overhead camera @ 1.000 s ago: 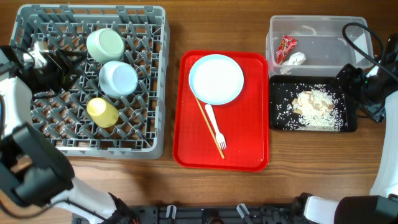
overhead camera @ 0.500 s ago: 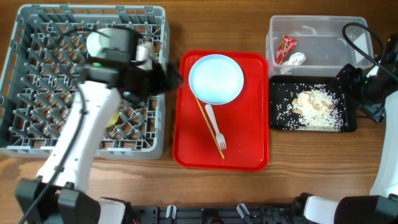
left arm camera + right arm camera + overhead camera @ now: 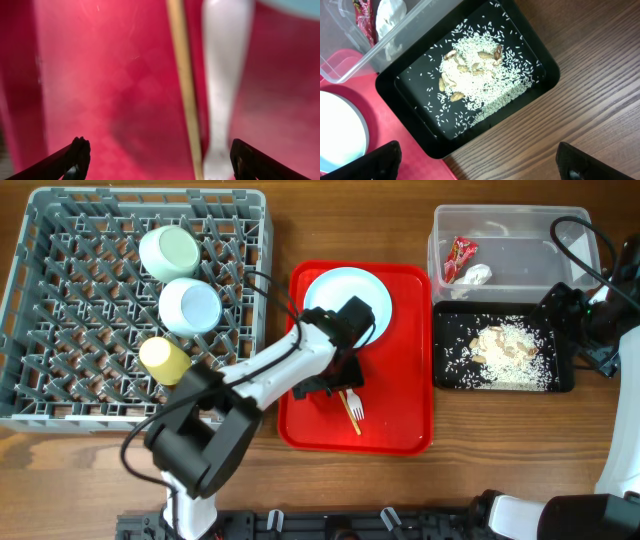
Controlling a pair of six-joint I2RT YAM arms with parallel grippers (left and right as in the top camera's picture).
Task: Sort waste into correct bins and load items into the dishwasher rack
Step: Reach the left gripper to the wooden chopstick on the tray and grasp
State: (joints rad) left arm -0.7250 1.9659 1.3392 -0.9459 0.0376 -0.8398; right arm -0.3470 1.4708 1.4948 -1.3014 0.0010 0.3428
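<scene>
the left hand (image 3: 159, 159), spread wide, hangs over the stick (image 3: 181, 75) and fork (image 3: 222, 75); both run between its fingers (image 3: 77, 155), crossing the closing line. the right hand (image 3: 479, 165), also wide, is well apart.

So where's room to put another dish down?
Bare: the left half of the grey rack, beside the green bowl, blue bowl and yellow cup; the wood below the black tray. Crowded: the red tray, with plate, fork, stick, left claw.
</scene>
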